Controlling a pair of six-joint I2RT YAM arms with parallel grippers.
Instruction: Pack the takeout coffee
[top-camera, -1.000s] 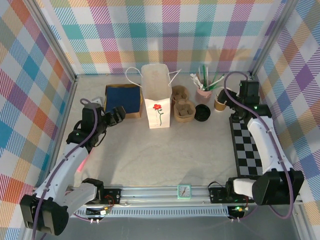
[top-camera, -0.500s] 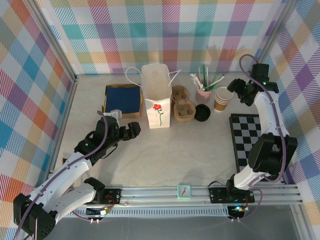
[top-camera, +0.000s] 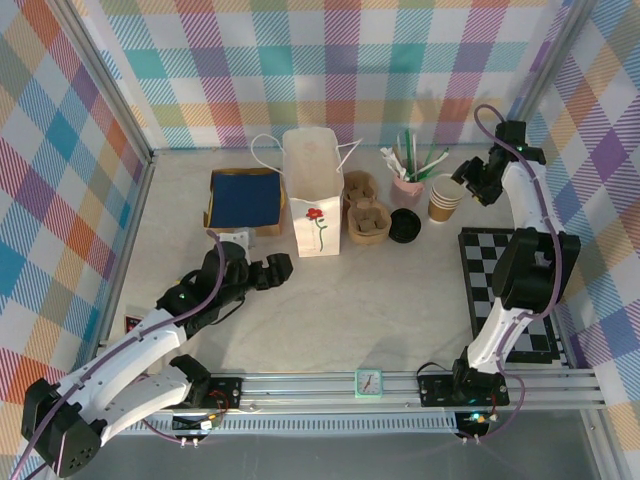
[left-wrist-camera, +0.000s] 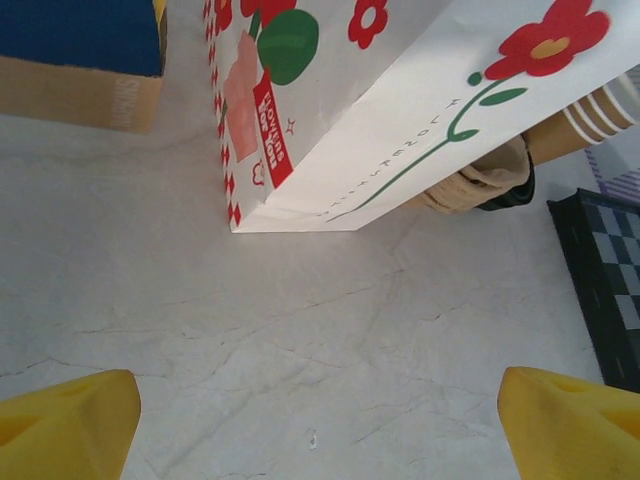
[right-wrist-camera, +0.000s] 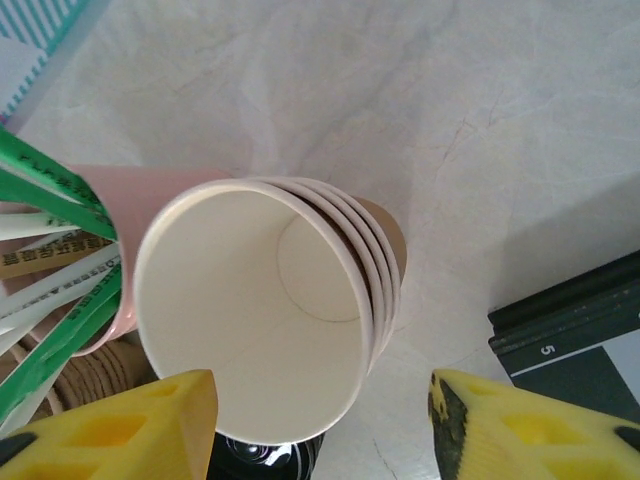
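Note:
A stack of lidless brown paper cups (top-camera: 443, 200) with white insides (right-wrist-camera: 250, 320) stands at the back right. My right gripper (top-camera: 470, 183) hovers over it, open, with its yellow fingers (right-wrist-camera: 110, 430) on either side of the top rim and a gap on the right side. A low stack of round black lids (top-camera: 404, 225) sits left of the cups. The takeout coffee is out of view. The white flowered paper bag (top-camera: 315, 205) stands upright at the back centre. My left gripper (top-camera: 278, 268) is open and empty, well above the table in front of the bag (left-wrist-camera: 400, 110).
A brown moulded cup tray (top-camera: 367, 215) sits between bag and lids. A pink holder of stirrers and straws (top-camera: 408, 180) stands beside the cups. A blue-topped box (top-camera: 245, 198) lies left of the bag, a black checkered mat (top-camera: 500, 290) on the right, a small clock (top-camera: 368, 382) at the front rail.
The right gripper has come down over the cup stack and its jaws have narrowed around the rim. The left arm has moved right, toward the bag's base.

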